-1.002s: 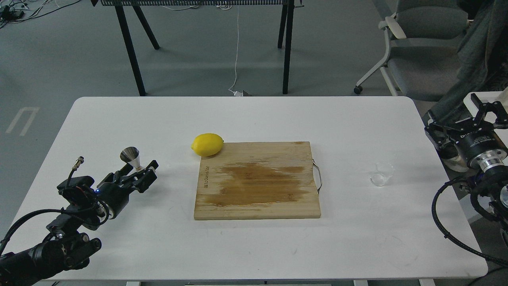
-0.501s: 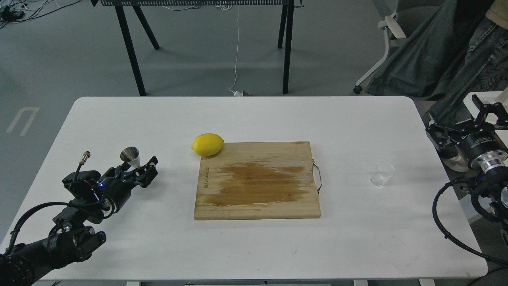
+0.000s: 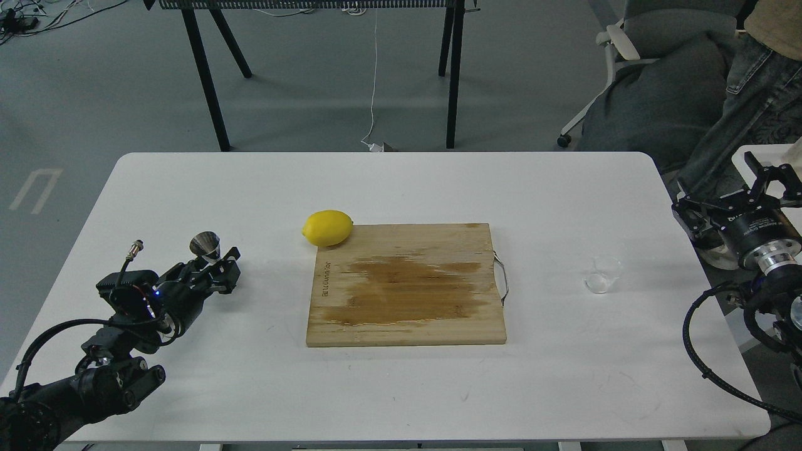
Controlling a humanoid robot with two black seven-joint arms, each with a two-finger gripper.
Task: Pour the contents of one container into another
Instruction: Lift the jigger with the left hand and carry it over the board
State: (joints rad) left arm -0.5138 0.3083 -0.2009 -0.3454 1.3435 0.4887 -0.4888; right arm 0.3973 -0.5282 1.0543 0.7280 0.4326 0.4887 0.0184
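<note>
The steel jigger [image 3: 205,243] stands upright on the left part of the white table [image 3: 388,181]; only its upper cone shows. My left gripper [image 3: 214,262] is at its base, partly closed, with its fingers closing around it and the lower cone hidden behind them. I cannot see whether the fingers touch it. The clear cup [image 3: 603,274] stands far to the right, faint against the white top. My right gripper [image 3: 769,174] hangs past the table's right edge, behind and to the right of the cup, open and holding nothing.
A wooden cutting board [image 3: 406,285] with a wet stain and a metal handle lies mid-table. A lemon [image 3: 327,227] rests at its back left corner. A grey chair [image 3: 651,69] and a person in jeans [image 3: 745,94] are off the back right corner.
My left gripper slid a little left and in around the jigger, covering its lower cone. The person and dark clothing shifted by the chair. My right arm barely moved.
</note>
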